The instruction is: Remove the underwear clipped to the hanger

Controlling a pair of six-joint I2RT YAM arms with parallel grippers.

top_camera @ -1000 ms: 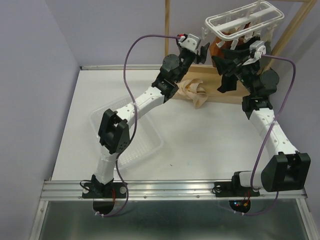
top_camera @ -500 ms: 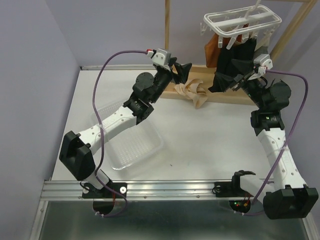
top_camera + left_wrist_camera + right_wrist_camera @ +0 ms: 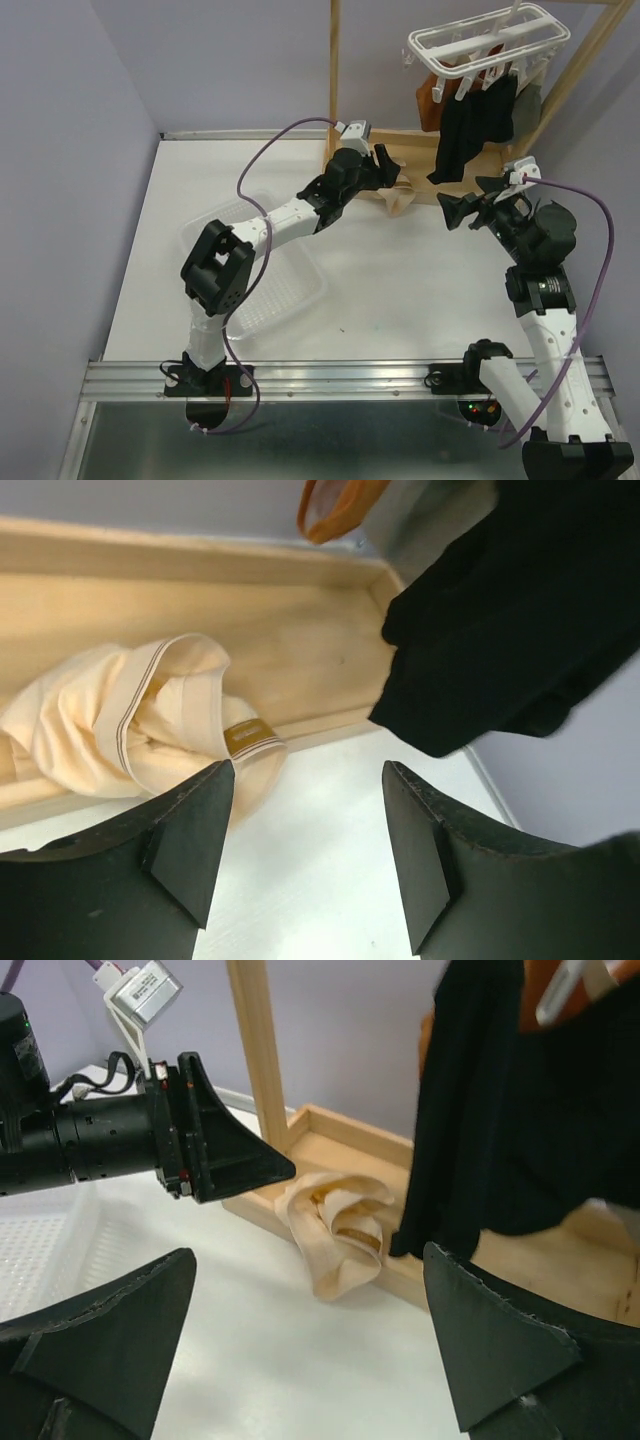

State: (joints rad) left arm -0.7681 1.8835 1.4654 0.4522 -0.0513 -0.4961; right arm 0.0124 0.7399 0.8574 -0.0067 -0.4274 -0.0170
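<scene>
Underwear — black pair hanging, rust-orange pair half-hidden (hanger hook cropped), cream pair crumpled.

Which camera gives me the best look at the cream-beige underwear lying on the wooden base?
Left wrist: the cream-beige underwear fills the near frame, waistband and label clear, draped over the wooden base edge. Right wrist shows it smaller, beside the black garment. Top external shows only a scrap beyond the left gripper.
</scene>
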